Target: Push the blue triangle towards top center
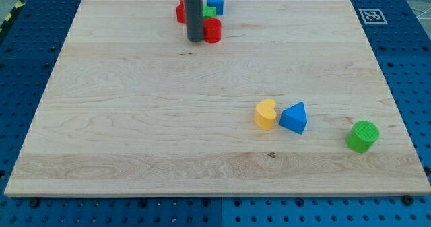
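The blue triangle [294, 117] lies on the wooden board [135, 119] at the view's lower right, close beside a yellow heart-shaped block [265, 114] on its left. My tip [195, 40] stands near the view's top centre, far up and left of the blue triangle. It rests against a red cylinder [213, 31] on its right.
A cluster sits at the top centre around the rod: a blue cube [215, 2], a green block [209, 13] and a red block [180, 13] partly hidden behind the rod. A green cylinder [362, 135] stands near the board's right edge.
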Controlling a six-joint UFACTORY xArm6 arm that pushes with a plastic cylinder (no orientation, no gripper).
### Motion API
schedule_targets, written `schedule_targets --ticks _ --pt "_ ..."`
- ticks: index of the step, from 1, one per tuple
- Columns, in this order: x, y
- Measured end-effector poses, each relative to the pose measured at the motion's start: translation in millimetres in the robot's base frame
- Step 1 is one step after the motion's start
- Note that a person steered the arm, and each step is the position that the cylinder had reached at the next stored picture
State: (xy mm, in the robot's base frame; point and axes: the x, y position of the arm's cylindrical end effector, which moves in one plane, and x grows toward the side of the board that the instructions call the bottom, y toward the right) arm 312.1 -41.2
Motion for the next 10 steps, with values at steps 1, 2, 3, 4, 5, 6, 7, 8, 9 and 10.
schedule_targets --ticks 1,2,3,4,5,6,7,8,9,10 --pt "-2 -19" --pt "20 -23" --pt "79 -12" --pt "155 8" --pt "212 67" --pt "246 124" --pt "260 159" --pt "242 166" --pt "227 175" --pt "208 173"
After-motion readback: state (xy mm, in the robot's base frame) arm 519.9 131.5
